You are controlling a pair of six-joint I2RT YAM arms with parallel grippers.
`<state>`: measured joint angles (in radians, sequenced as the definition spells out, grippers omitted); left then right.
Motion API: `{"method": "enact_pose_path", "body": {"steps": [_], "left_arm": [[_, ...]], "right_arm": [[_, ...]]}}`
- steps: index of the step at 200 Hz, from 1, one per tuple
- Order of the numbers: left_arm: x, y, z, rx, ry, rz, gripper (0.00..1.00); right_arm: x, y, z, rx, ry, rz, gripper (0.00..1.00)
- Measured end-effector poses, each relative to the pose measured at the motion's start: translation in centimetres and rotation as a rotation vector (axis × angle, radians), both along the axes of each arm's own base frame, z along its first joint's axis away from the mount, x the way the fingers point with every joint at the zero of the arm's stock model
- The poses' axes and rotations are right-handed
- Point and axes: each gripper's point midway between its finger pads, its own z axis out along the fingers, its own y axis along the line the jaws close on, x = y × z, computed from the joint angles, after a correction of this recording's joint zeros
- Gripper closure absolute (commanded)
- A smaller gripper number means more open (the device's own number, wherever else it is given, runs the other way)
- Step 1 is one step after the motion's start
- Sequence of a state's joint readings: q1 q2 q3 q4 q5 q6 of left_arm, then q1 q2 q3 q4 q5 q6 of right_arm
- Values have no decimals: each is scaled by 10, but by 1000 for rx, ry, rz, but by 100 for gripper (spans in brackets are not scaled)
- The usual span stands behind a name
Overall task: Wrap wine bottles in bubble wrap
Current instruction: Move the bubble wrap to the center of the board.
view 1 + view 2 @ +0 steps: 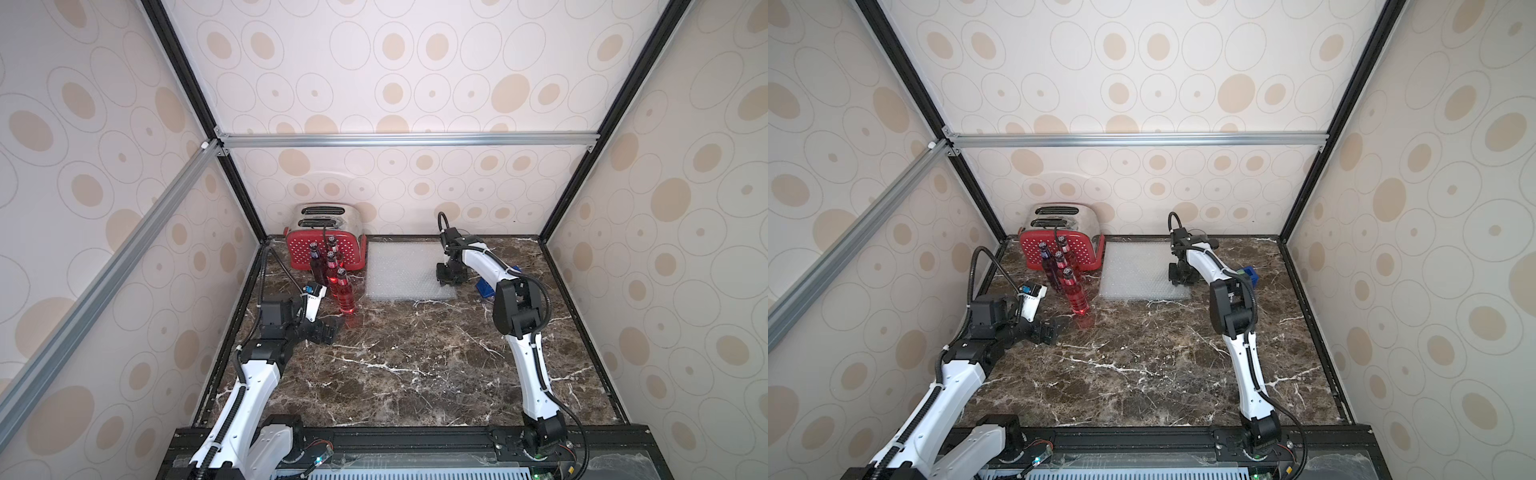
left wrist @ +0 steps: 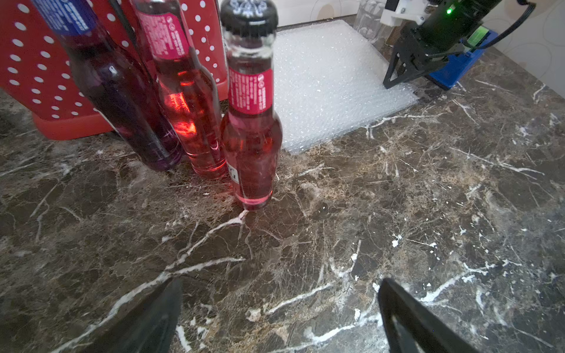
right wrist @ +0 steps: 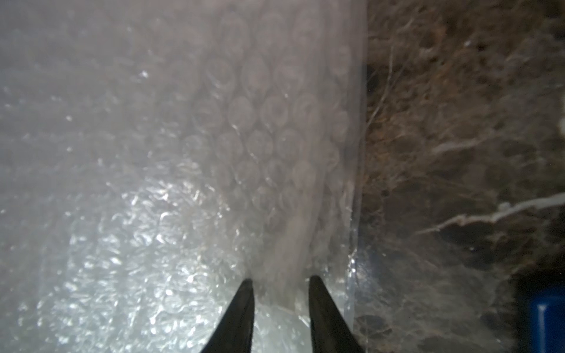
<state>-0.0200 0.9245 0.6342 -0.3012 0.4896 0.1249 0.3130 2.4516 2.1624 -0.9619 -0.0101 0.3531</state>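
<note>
The table looks like polished brown marble, white-veined — the bubble wrap is translucent plastic, finely pimpled, glinting. The wine bottles are glossy clear glass; the toaster mirror-bright metal.

I am looking across a dark marble table. A chrome toaster is sitting in the far left corner, and its front is red with white dots. A blue tape dispenser is resting toward the right, and a clear glass is standing by the back wall.
</note>
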Motion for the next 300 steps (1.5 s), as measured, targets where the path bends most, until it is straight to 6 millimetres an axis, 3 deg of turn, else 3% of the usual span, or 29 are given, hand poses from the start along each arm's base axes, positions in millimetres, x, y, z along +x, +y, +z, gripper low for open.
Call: {"method": "enact_pose_path", "body": {"steps": [33,65,159,184,208,236,255,275,300], "left_arm": [[0,-1,0,-1,-1,-3,1],[-1,-2,0,-2,-1,-6,1],[-1,-2,1,-2,-5,-8,1],[-1,-2,1,-2,-5,-8,1],[-1,-2,2,-2,-7,-8,1],[-2,-2,4,-2,-14,-8,1],[-2,-2,5,-3,-19,-8,1],[-2,-2,6,-2,-23,-8,1],[-2,-2,7,-2,-25,-8,1]], "right_arm": [[0,-1,3,-7,-4,1,71],[-3,-3,7,-14,3,5,66],[-8,-5,10,-23,14,19,100],[-11,-5,16,-21,21,20,100],[-15,-6,39,-7,-7,20,100],[-34,-7,81,35,-51,16,100],[-58,-8,103,65,-67,15,100],[-91,-10,107,84,-48,24,100],[-141,-19,90,83,34,26,100]]}}
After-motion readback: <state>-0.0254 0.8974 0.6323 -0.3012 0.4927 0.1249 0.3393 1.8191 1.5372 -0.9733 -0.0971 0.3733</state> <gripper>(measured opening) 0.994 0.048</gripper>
